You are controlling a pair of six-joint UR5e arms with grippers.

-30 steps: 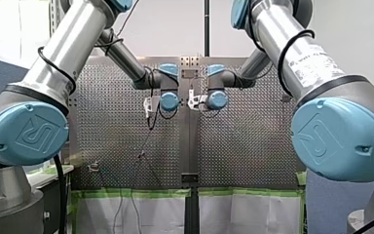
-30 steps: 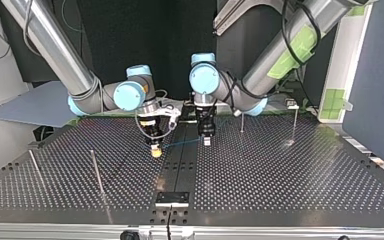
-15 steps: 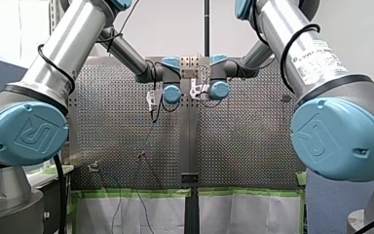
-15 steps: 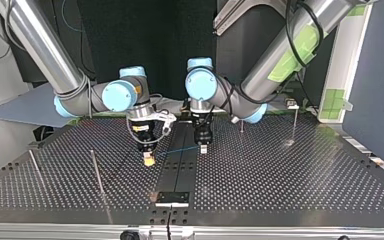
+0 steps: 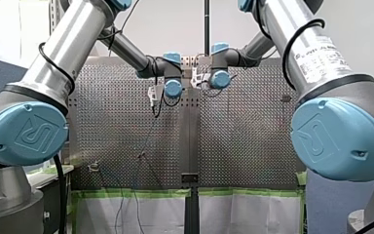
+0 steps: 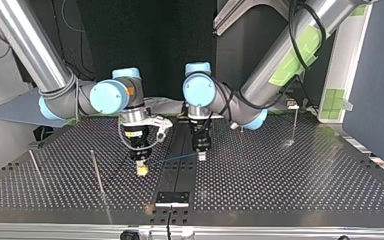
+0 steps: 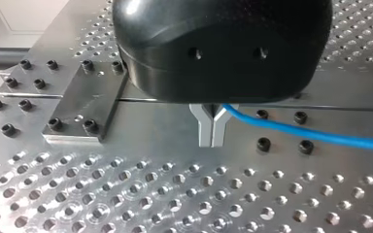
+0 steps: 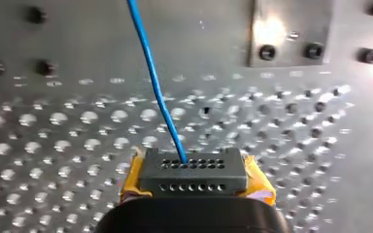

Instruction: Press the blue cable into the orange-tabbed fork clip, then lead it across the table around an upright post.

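Pinching blue cable (image 7: 320,136): left end effector (image 7: 212,141), wrist-visible.

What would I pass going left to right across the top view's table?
First thin metal rod, second thin metal rod, my right yellow-padded pincer, thin blue cable, my left black pincer, tall thin metal post.

**Brushed metal, glossy plastic**

The perforated silver metal table (image 7: 126,194) looks brushed and dully reflective. The thin blue cable (image 7: 320,137) has a smooth, glossy plastic sheath. My left gripper (image 7: 212,141) has a glossy black plastic housing and matt grey metal fingers (image 7: 205,128). My right gripper (image 8: 194,165) shows yellow rubbery-looking pads (image 8: 132,182) beside a matt black perforated block (image 8: 223,177). The arm tubes (image 5: 73,44) are satin metal, their blue joint caps (image 5: 27,132) smooth plastic.
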